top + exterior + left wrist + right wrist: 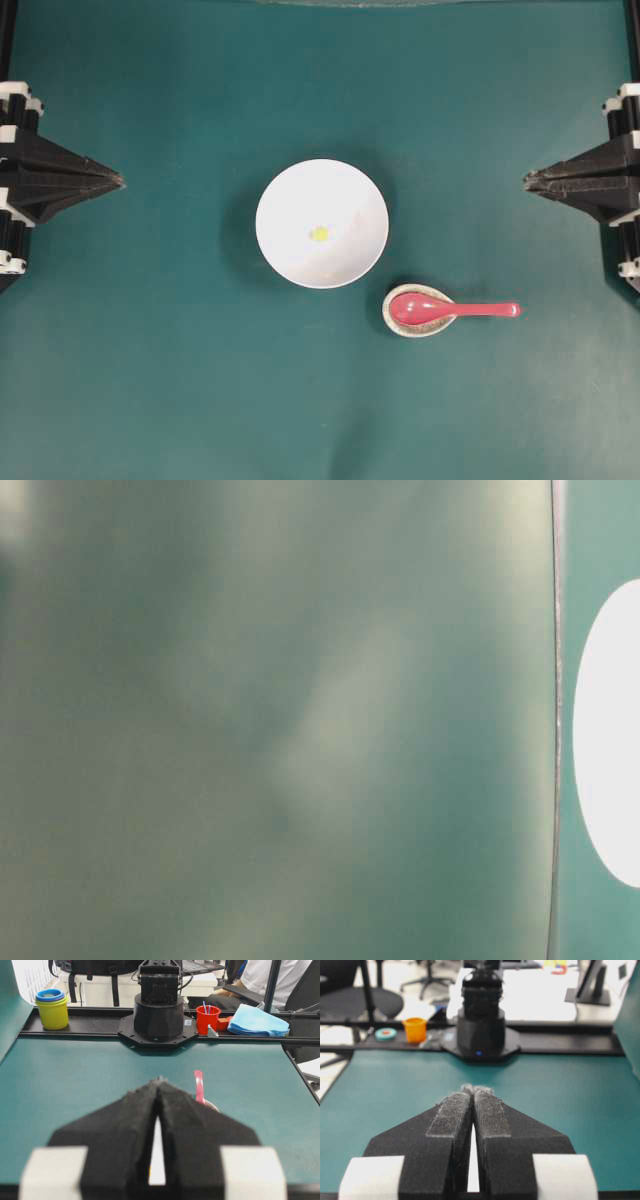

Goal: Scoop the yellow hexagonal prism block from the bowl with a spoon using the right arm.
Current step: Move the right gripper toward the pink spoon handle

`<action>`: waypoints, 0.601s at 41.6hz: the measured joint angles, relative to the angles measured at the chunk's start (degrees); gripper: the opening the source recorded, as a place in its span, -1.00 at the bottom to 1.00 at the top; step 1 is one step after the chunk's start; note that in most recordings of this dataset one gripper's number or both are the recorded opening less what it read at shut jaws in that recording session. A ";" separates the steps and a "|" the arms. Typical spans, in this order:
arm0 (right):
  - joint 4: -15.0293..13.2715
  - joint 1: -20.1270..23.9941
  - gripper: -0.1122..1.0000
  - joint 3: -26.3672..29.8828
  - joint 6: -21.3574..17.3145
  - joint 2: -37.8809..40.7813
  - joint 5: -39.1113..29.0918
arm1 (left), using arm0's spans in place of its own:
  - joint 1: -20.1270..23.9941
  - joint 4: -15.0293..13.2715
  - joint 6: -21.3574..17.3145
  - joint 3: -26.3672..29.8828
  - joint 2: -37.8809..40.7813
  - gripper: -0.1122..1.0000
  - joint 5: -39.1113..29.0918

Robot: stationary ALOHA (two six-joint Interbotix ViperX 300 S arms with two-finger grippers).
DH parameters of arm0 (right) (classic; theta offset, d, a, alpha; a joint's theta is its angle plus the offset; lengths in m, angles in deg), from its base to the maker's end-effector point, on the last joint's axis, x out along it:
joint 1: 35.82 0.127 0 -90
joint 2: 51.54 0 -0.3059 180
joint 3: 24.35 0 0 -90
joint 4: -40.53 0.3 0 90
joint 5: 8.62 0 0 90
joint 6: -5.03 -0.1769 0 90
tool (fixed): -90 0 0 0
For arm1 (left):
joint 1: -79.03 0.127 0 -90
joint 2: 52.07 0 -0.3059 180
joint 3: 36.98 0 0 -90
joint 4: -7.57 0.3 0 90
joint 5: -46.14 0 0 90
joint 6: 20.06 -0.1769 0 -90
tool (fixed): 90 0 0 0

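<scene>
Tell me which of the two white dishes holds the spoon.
The small speckled dish holds the pink spoon, handle pointing right. The large bowl holds only the yellow block.

Overhead: I see even, bright light; the bowl (321, 223) casts a soft shadow to its left.
Table-level: I get only a milky, defocused blur; the bowl (612, 730) is blown white.
Wrist views: left, near fingers soft, background behind them sharp; right, the reverse.
</scene>
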 measured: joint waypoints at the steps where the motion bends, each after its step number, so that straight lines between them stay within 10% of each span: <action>1: 0.00 -0.09 -0.80 0.00 0.00 0.00 -0.09 | 0.09 0.09 0.00 0.00 0.00 -0.81 -0.09; 25: 0.26 0.09 -0.56 1.32 -0.18 2.11 -4.48 | 0.00 0.44 0.35 0.44 0.70 -0.80 -2.46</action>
